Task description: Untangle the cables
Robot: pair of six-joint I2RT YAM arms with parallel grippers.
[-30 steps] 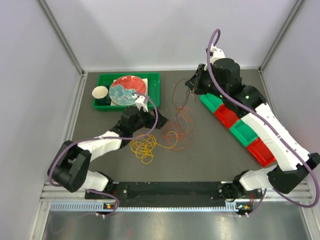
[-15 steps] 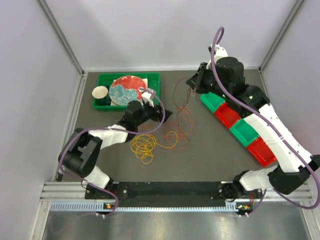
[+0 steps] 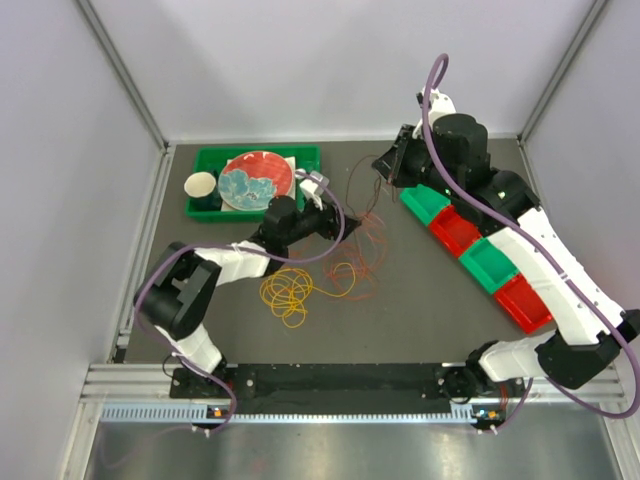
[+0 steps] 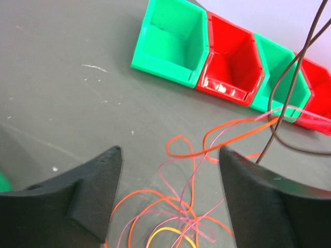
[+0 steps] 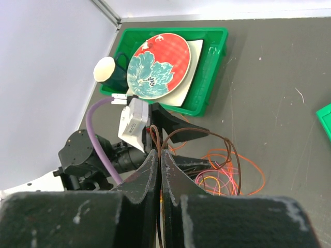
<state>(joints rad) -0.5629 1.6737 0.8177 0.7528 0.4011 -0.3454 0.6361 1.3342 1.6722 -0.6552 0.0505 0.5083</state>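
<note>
Cables (image 3: 340,272) tangled, right claw (image 5: 159,170) clamped on them, left claw (image 4: 169,157) spread wide

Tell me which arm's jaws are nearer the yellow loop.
Left. Left jaws sit just beyond the yellow loop, over orange cables; right jaws, gripping a dark cable, are farther off by the bins.

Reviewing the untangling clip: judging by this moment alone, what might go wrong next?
1. The right tool is shut on the dark cable, which runs down into the orange and pink loops. Pulling higher may drag or tighten the whole tangle rather than free one cable.
2. The left tool hangs open over several crossing strands. Closing there may pinch more than one, leaving them locked together.
</note>
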